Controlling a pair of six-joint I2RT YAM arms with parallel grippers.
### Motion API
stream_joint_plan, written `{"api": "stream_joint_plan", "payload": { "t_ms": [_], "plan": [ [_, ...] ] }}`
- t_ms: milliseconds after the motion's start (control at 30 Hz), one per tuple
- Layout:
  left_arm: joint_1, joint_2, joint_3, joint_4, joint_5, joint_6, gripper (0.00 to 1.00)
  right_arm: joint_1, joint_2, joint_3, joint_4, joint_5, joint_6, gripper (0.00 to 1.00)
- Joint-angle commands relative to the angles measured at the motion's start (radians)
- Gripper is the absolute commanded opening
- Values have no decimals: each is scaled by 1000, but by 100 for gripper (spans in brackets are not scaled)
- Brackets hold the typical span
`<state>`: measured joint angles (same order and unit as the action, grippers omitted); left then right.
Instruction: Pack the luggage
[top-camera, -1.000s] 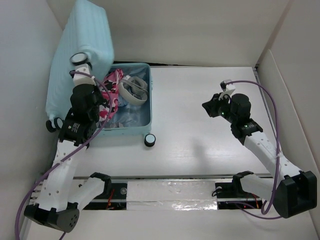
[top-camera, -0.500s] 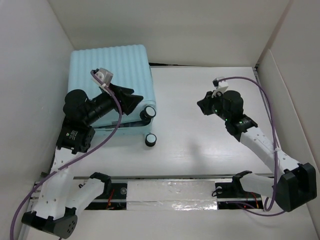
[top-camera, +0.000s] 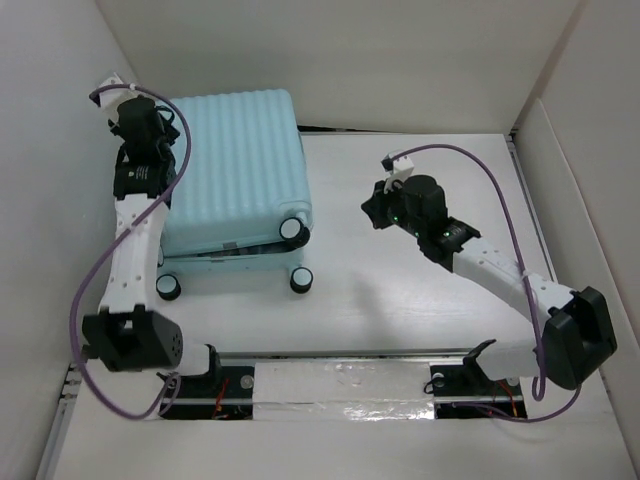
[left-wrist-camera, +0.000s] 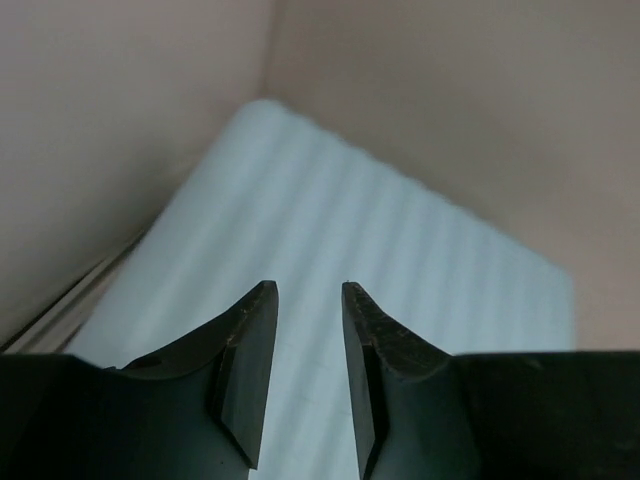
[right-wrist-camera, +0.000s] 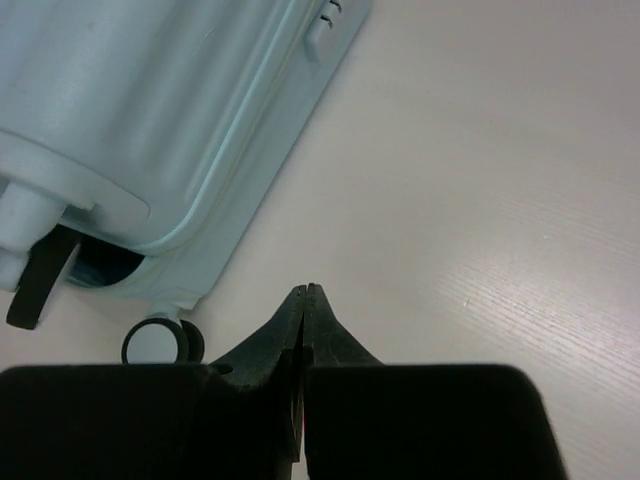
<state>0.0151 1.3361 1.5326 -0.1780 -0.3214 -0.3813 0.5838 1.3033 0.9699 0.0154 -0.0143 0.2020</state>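
The luggage (top-camera: 235, 165), a pale aqua ribbed hard-shell suitcase, lies at the left of the table with its lid down. A narrow dark gap shows at the wheel end (right-wrist-camera: 90, 270). My left gripper (top-camera: 143, 140) hovers above the lid's back-left part, by the left wall. In the left wrist view it (left-wrist-camera: 307, 290) is open by a small gap, empty, with the ribbed lid (left-wrist-camera: 400, 250) beneath. My right gripper (top-camera: 370, 210) is shut and empty, above the bare table right of the suitcase. The right wrist view shows its tips (right-wrist-camera: 307, 292) near the suitcase's front-right corner (right-wrist-camera: 150, 100).
Black-and-white spinner wheels stick out at the suitcase's near end (top-camera: 291, 229), (top-camera: 300, 281), (top-camera: 168, 288); one shows in the right wrist view (right-wrist-camera: 155, 340). White walls close in on the left, back and right. The white table (top-camera: 420, 300) extends to the right.
The lid, upright a second ago with clothes showing inside, has come down shut. My left arm has swung from the suitcase's front to its back-left. My right gripper has moved left toward the suitcase.
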Motion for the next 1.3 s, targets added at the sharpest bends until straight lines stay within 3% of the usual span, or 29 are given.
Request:
{"api": "stream_joint_plan", "payload": {
  "t_ms": [0,133,267,533,667,867,1100,1267],
  "plan": [
    [103,76,-2,-48,-154,-27,30,16,59,92,38,45,-29,0],
    [270,181,90,-103,-159,10,33,16,102,95,78,42,-32,0],
    [347,250,112,-109,-205,36,34,16,151,115,96,51,-23,0],
    [347,389,34,-120,-186,59,33,16,220,170,110,71,-10,4],
    [272,394,-129,-51,-180,73,33,5,240,191,133,68,2,6],
    [247,403,-245,-31,7,-54,32,-22,246,211,103,85,7,11],
    [88,247,-500,165,258,-258,32,-166,198,176,63,77,33,23],
    [-61,97,-693,302,265,-353,32,-242,197,164,23,86,16,32]
  ]
}}
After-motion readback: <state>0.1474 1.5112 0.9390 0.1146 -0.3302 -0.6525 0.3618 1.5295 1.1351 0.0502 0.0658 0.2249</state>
